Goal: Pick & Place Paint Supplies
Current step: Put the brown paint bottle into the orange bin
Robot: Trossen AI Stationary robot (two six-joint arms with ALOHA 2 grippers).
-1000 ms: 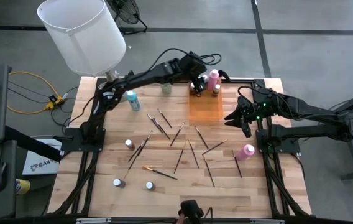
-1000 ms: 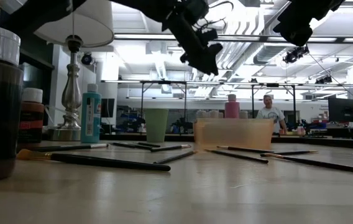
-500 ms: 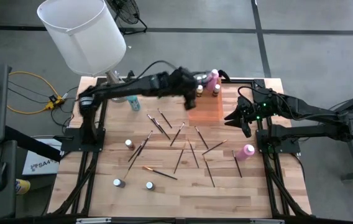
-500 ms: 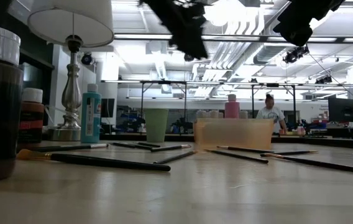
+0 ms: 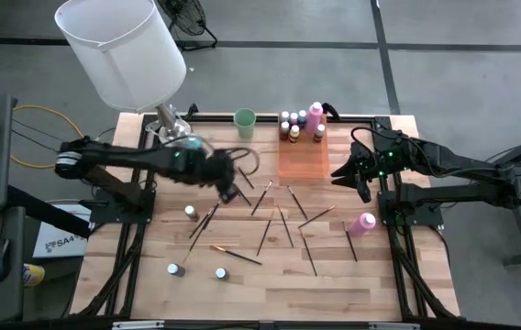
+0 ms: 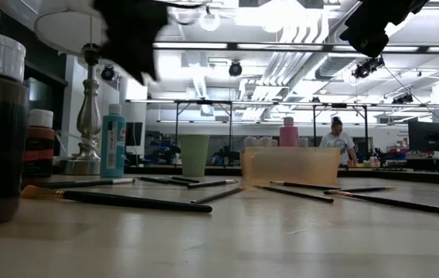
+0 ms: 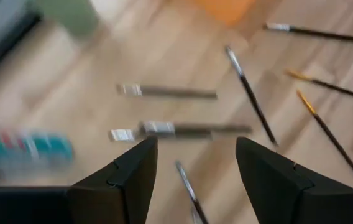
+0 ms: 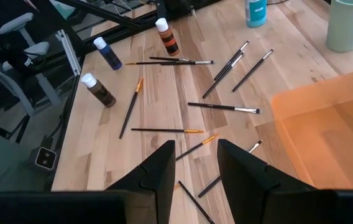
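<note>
Above scattered paintbrushes, the left claw hovers open, empty, lampshade nearby.

We have two thin black arms with black cables looped on them, and each gripper has two dark pointy fingers
</note>
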